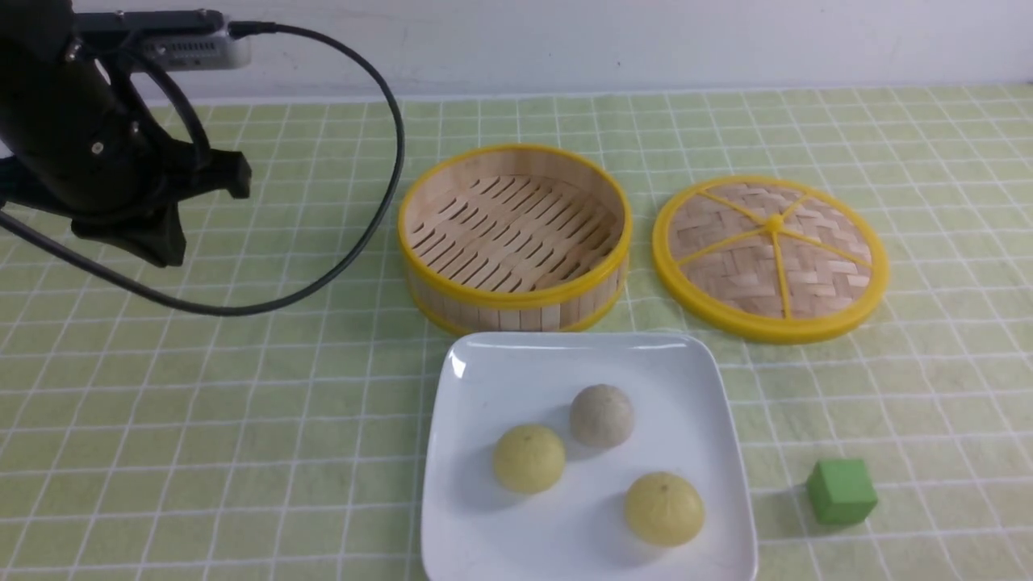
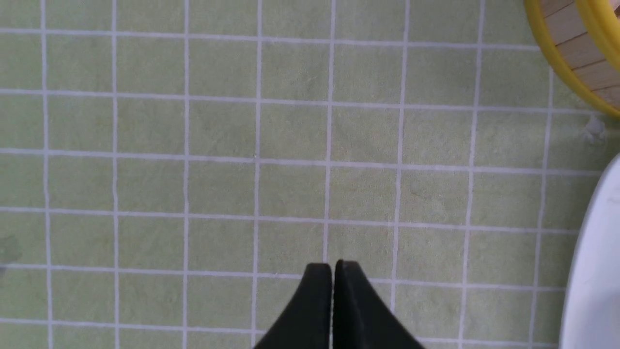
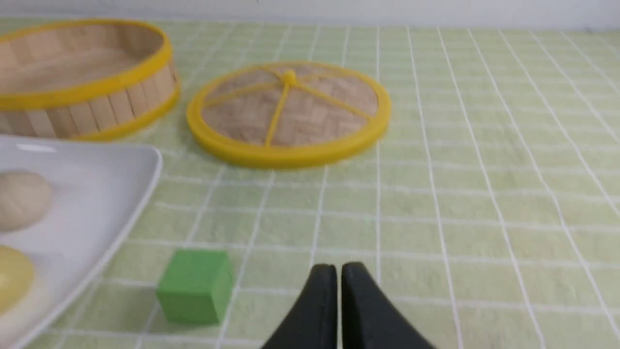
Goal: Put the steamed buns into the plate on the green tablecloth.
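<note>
The white square plate (image 1: 484,379) lies on the green tablecloth (image 1: 202,403) at the front centre. On it sit a beige-grey bun (image 1: 601,415) and two pale yellow buns (image 1: 529,457) (image 1: 663,507). My left gripper (image 2: 333,265) is shut and empty, raised over bare cloth left of the plate's rim (image 2: 593,271); its arm (image 1: 97,145) shows at the far left. My right gripper (image 3: 337,267) is shut and empty over cloth right of the plate (image 3: 97,194); the grey bun (image 3: 22,198) and one yellow bun (image 3: 12,276) show there. The right arm is out of the front view.
A bamboo steamer basket (image 1: 514,234) stands empty behind the plate, its woven lid (image 1: 771,254) to its right. A green cube (image 1: 841,490) lies right of the plate, also in the right wrist view (image 3: 193,286). A black cable (image 1: 355,234) hangs from the left arm.
</note>
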Controlling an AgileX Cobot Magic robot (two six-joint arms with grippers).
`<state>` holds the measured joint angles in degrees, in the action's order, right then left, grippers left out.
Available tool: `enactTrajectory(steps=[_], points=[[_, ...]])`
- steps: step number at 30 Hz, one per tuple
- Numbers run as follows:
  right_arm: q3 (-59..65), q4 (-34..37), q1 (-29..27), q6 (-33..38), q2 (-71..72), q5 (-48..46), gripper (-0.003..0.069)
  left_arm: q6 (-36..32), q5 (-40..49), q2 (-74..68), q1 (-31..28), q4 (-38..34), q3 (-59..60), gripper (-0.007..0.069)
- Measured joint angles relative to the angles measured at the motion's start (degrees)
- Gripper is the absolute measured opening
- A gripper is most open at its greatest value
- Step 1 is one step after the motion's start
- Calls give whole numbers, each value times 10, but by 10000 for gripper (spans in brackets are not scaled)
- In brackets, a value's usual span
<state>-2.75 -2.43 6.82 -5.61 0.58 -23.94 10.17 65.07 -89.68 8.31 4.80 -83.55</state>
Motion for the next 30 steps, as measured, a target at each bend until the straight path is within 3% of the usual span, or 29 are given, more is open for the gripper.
enactTrajectory(steps=[5,14,20,26,30], points=[[35,-2,-37,1,1,-1,41,0,6,74,0,15,0,31],[36,-2,-55,2,1,4,47,-35,58,257,0,10,43,32],[37,-2,-57,2,1,5,56,-111,51,435,0,-107,250,18],[37,-2,-58,2,1,5,64,-194,-102,562,0,-231,444,16],[37,-2,-58,2,1,5,71,-192,-297,641,0,-314,554,16]])
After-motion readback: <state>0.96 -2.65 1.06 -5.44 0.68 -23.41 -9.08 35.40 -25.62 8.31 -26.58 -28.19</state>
